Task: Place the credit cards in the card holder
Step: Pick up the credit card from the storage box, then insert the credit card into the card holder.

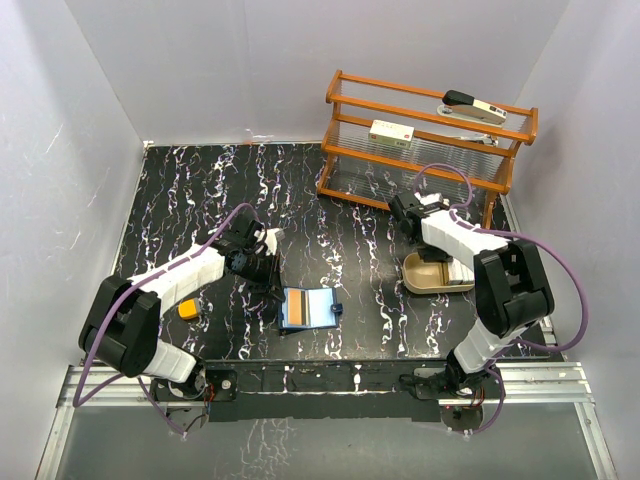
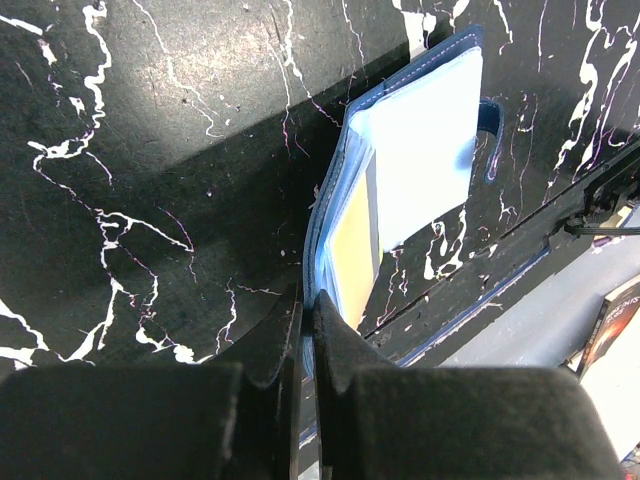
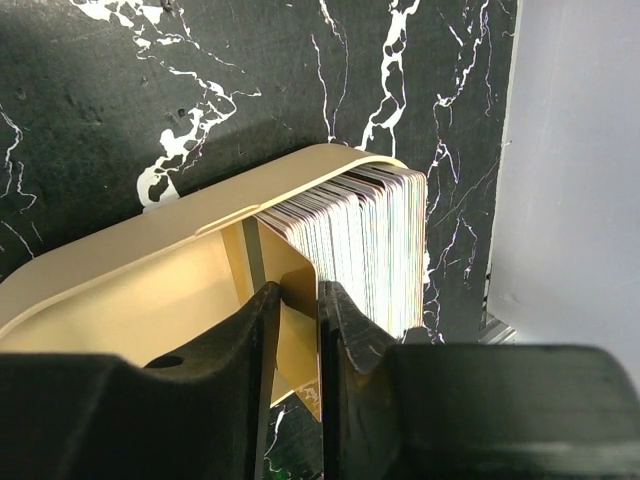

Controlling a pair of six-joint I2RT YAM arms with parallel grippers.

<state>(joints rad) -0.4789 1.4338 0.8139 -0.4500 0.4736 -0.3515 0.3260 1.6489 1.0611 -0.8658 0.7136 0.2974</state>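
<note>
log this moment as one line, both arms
left gripper: shut on card holder edge | right gripper: jaws straddling front credit card in tray, not yet clamped

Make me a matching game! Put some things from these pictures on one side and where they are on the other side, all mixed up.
Things:
1. card holder
2. cards
3. stapler
4. left gripper

Places or states:
A. on top of the wooden rack
B. standing in the tan tray
C. lying open on the table
D. shut on the holder's edge

Pairs: 1-C, 2-B, 3-A, 4-D
</note>
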